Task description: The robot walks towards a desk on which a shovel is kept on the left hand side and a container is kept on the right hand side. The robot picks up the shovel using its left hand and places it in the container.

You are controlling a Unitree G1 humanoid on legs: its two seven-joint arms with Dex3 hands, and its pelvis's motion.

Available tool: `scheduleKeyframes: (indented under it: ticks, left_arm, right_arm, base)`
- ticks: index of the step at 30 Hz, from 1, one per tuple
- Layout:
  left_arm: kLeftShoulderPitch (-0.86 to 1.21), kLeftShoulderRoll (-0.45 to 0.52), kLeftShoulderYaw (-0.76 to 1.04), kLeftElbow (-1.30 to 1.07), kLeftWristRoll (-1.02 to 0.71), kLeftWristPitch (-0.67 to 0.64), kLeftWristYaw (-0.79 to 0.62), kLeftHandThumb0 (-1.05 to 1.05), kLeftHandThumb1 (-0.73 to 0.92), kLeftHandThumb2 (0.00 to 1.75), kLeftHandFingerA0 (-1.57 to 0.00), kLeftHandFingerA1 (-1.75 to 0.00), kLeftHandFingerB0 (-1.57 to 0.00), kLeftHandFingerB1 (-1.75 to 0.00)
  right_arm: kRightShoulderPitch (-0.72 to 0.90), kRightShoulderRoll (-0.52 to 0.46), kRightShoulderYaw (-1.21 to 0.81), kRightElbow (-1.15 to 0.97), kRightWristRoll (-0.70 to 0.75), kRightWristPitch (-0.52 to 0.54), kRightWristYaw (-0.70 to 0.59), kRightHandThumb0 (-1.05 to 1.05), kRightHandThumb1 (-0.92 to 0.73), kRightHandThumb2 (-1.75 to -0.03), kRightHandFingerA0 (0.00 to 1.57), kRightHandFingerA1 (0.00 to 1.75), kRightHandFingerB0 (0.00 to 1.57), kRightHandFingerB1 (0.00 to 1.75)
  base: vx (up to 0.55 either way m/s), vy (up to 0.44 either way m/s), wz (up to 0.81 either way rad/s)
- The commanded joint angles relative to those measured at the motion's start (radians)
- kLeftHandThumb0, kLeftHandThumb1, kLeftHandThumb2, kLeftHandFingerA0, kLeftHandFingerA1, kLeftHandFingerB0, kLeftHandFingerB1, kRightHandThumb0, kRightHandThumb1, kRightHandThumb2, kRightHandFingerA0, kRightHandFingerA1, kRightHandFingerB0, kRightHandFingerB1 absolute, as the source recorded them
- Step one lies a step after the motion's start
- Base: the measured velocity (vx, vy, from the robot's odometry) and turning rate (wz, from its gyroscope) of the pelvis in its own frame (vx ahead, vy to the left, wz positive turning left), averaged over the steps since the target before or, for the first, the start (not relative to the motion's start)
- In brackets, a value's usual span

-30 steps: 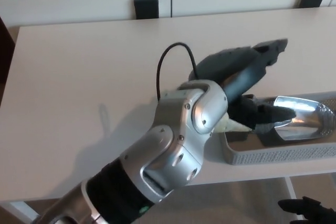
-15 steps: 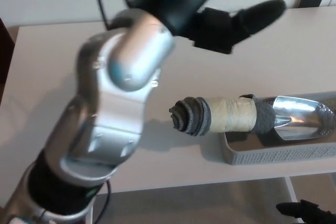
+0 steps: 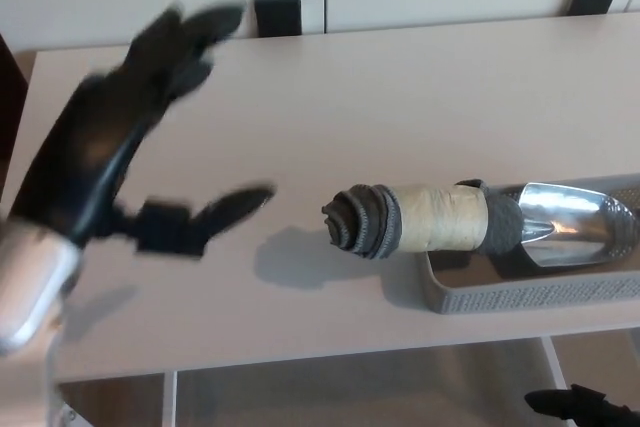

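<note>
The desk (image 3: 400,77) carries the container (image 3: 530,292) at 3 o'clock, the shovel (image 3: 470,222) lies blade-in with its handle overhanging toward 9 o'clock, and the left hand (image 3: 130,147), fingers spread and empty, should retract clear without brushing that handle.

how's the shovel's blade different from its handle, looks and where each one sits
The shovel's shiny silver metal blade is scooped and lies inside the grey mesh container; its tan wrapped handle is a matte cylinder with a dark ribbed end, sticking out over the container's left rim above the pale desk. The blade reflects light; the handle does not. Both lie roughly level, in one line.
</note>
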Motion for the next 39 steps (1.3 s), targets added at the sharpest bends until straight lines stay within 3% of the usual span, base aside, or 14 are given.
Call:
scheduleKeyframes:
  ticks: [1, 10, 18, 19, 20, 21, 22, 23, 25, 26, 31, 34, 39]
  left_arm:
    - [0.94, 0.036, 0.737, 0.15, -0.842, -0.557, -0.979, -0.73, 0.54, 0.57, -0.25, -0.33, -0.26, -0.29]
    - [0.979, 0.202, 0.789, 0.394, -0.784, -0.649, -1.115, -0.72, 0.56, 0.58, -0.31, -0.35, -0.27, -0.29]
    - [0.988, 0.357, 0.633, 0.582, -0.719, -0.75, -1.115, -0.77, 0.6, 0.59, -0.37, -0.36, -0.29, -0.31]
    - [0.959, 0.358, 0.609, 0.624, -0.693, -0.781, -1.115, -0.8, 0.51, 0.84, -0.31, -0.45, -0.23, -0.4]
    - [0.924, 0.335, 0.597, 0.655, -0.662, -0.8, -1.115, -0.83, 0.56, 0.88, -0.31, -0.45, -0.22, -0.4]
    - [0.888, 0.3, 0.545, 0.683, -0.612, -0.738, -1.063, -0.79, 0.57, 0.87, -0.27, -0.45, -0.2, -0.4]
    - [0.868, 0.291, 0.509, 0.712, -0.585, -0.717, -1.025, -0.73, 0.71, 0.62, -0.32, -0.35, -0.24, -0.29]
    - [0.849, 0.274, 0.466, 0.738, -0.543, -0.692, -0.955, -0.67, 0.7, 0.61, -0.3, -0.35, -0.24, -0.29]
    - [0.766, 0.231, 0.285, 0.83, -0.304, -0.731, -0.588, -0.71, 0.71, 0.62, -0.31, -0.34, -0.23, -0.29]
    - [0.726, 0.228, 0.232, 0.875, -0.235, -0.744, -0.493, -0.69, 0.7, 0.62, -0.29, -0.33, -0.21, -0.28]
    - [0.497, 0.143, 0.1, 1.095, -0.09, -0.694, -0.183, -0.72, 0.65, 0.6, -0.21, -0.32, -0.19, -0.27]
    - [0.397, 0.1, 0.097, 1.188, -0.095, -0.634, -0.091, -0.69, 0.68, 0.61, -0.19, -0.31, -0.2, -0.28]
    - [0.263, 0.065, 0.159, 1.43, -0.143, -0.653, 0.05, -0.68, 0.71, 0.61, -0.23, -0.35, -0.18, -0.29]
  right_arm:
    - [0.036, -0.021, -0.021, 0.07, 0.008, -0.013, -0.01, -0.3, -0.67, -0.59, 0.41, 0.46, 0.44, 0.44]
    - [0.045, -0.027, -0.04, 0.107, 0.025, -0.034, -0.017, -0.31, -0.66, -0.6, 0.42, 0.48, 0.44, 0.45]
    - [0.05, -0.029, -0.041, 0.125, 0.023, -0.045, -0.022, -0.31, -0.66, -0.59, 0.42, 0.47, 0.44, 0.44]
    - [0.048, -0.029, -0.043, 0.126, 0.024, -0.041, -0.023, -0.31, -0.66, -0.6, 0.43, 0.47, 0.44, 0.44]
    - [0.047, -0.028, -0.043, 0.128, 0.025, -0.036, -0.024, -0.3, -0.65, -0.59, 0.45, 0.48, 0.46, 0.44]
    - [0.045, -0.028, -0.043, 0.131, 0.027, -0.034, -0.018, -0.3, -0.66, -0.59, 0.44, 0.47, 0.45, 0.43]
    - [0.046, -0.028, -0.043, 0.128, 0.027, -0.033, -0.017, -0.3, -0.66, -0.59, 0.44, 0.47, 0.45, 0.43]
    - [0.053, -0.026, -0.041, 0.129, 0.027, -0.037, -0.018, -0.3, -0.66, -0.59, 0.43, 0.46, 0.45, 0.44]
    - [0.07, -0.02, -0.034, 0.13, 0.021, -0.049, -0.026, -0.3, -0.65, -0.59, 0.42, 0.46, 0.45, 0.44]
    - [0.071, -0.019, -0.033, 0.129, 0.019, -0.049, -0.027, -0.31, -0.65, -0.6, 0.41, 0.46, 0.45, 0.44]
    - [0.063, -0.012, -0.028, 0.129, 0.021, -0.058, -0.022, -0.3, -0.65, -0.58, 0.43, 0.5, 0.45, 0.46]
    - [0.069, -0.012, -0.027, 0.112, 0.02, -0.05, -0.021, -0.32, -0.66, -0.6, 0.42, 0.48, 0.43, 0.45]
    - [0.06, -0.011, -0.029, 0.104, 0.027, -0.06, -0.014, -0.31, -0.65, -0.59, 0.43, 0.48, 0.44, 0.46]
  base:
    - [0.0, 0.0, 0.0]
    - [0.0, 0.0, 0.0]
    - [0.0, 0.0, 0.0]
    - [0.0, 0.0, 0.0]
    - [0.0, 0.0, 0.0]
    - [0.0, 0.0, 0.0]
    - [0.0, 0.0, 0.0]
    - [0.0, 0.0, 0.0]
    - [0.0, 0.0, 0.0]
    - [0.0, 0.0, 0.0]
    - [0.0, 0.0, 0.0]
    - [0.0, 0.0, 0.0]
    - [0.0, 0.0, 0.0]
